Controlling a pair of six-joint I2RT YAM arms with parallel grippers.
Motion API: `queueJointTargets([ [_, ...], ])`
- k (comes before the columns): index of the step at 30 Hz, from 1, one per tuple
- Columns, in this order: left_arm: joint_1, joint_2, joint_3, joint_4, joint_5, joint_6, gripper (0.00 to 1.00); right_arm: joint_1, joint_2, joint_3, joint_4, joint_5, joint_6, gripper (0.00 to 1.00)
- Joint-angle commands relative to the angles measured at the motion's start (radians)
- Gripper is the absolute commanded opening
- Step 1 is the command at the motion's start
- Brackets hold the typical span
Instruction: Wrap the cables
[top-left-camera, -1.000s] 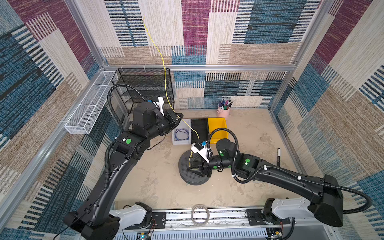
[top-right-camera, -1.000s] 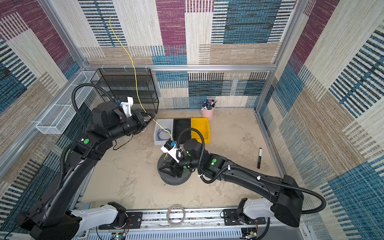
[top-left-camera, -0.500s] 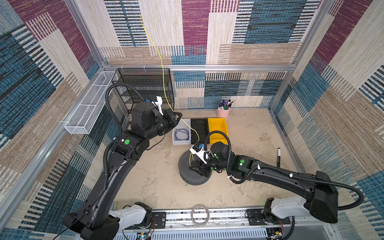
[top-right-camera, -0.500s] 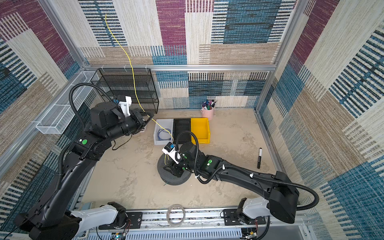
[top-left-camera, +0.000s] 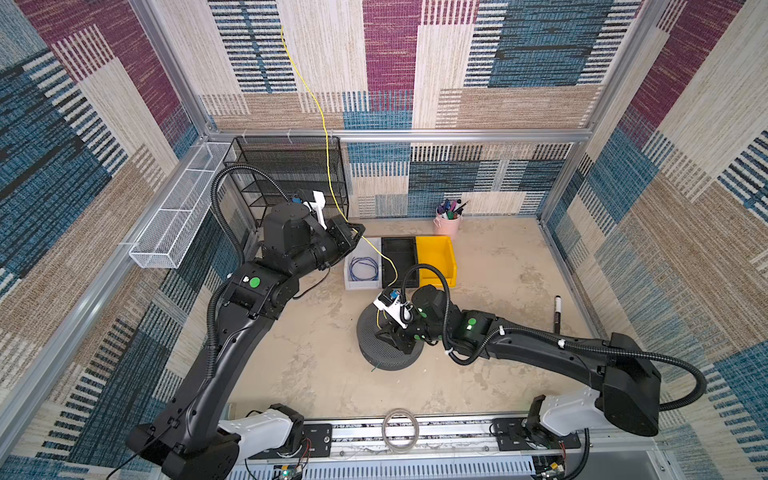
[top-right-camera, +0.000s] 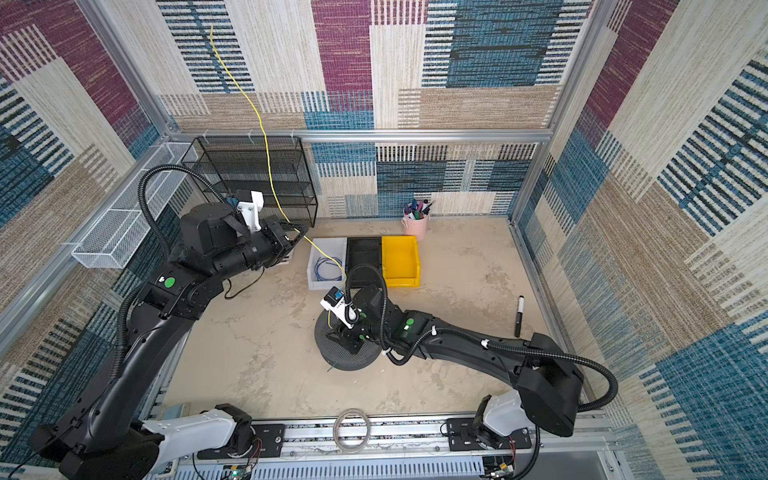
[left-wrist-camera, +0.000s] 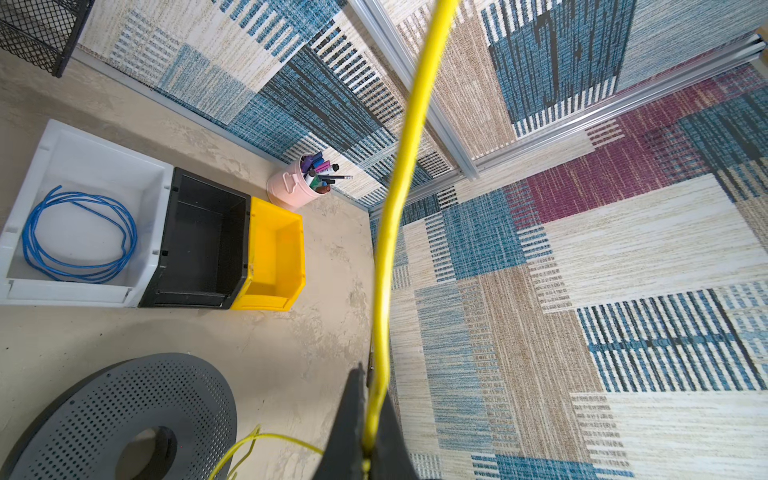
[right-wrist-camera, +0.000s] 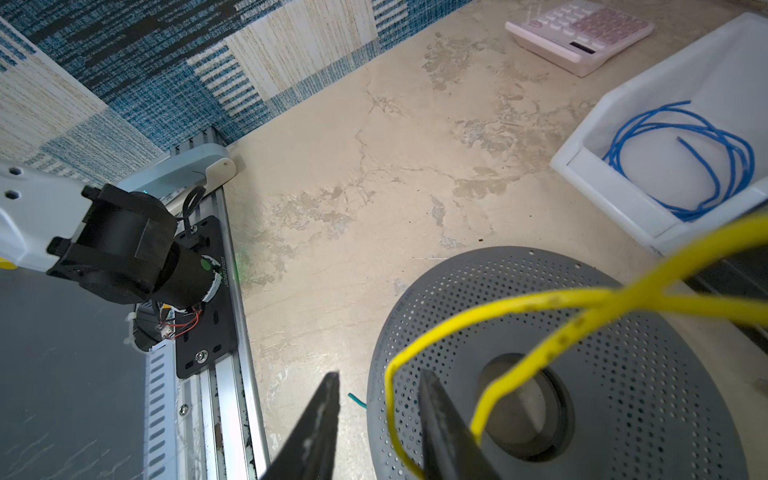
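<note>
The winding of the yellow cable (top-left-camera: 328, 166) is judged to be the step in hand. The blue cable (left-wrist-camera: 79, 237) is seen coiled in loose loops inside the white bin (left-wrist-camera: 83, 295). This bin stands in a row with a black bin (top-left-camera: 399, 257) and a yellow bin (top-left-camera: 436, 257) toward the back edge of the table (top-left-camera: 311, 353).

The yellow cable is pinched between the pressed-together fingers of the left gripper (top-left-camera: 357, 230), which is held above the table toward its back-left corner, in front of the black wire rack (top-left-camera: 291, 166). From that grip one run rises against the back wall, and its free end is seen high up there. The other run drops to the grey perforated spool (top-left-camera: 374, 353) near the middle of the table, where a loose loop hangs over the hub.

The right gripper (right-wrist-camera: 379, 374) is lowered over the spool. In the right wrist view its jaws stand apart. A strand of the yellow loop passes between them, close to one jaw, and nothing is clamped.

The cable appears to be about to be taken at the spool so that a turn can be laid around the hub. For the next move, the jaws would need to be closed squarely on that thin strand without nudging it aside. Slack would then have to be fed from the raised grip, since the long tail on the wall is not yet drawn down.
</note>
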Motion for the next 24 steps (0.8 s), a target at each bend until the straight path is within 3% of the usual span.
queueJointTargets([
  [1,0.001,-0.003,0.015,-0.008,-0.018,0.035,0.00,0.001,-0.034,-0.021,0.056,-0.018,0.016,0.20],
  [5,0.002,-0.009,0.023,-0.027,-0.067,0.068,0.00,-0.004,-0.144,-0.078,0.033,-0.007,0.038,0.00],
  [16,0.004,0.005,0.139,-0.140,-0.305,0.203,0.00,-0.196,-0.604,-0.293,-0.009,-0.167,0.156,0.00],
  [24,0.030,0.026,0.261,-0.245,-0.458,0.276,0.00,-0.412,-0.787,-0.342,-0.106,-0.324,0.193,0.00],
])
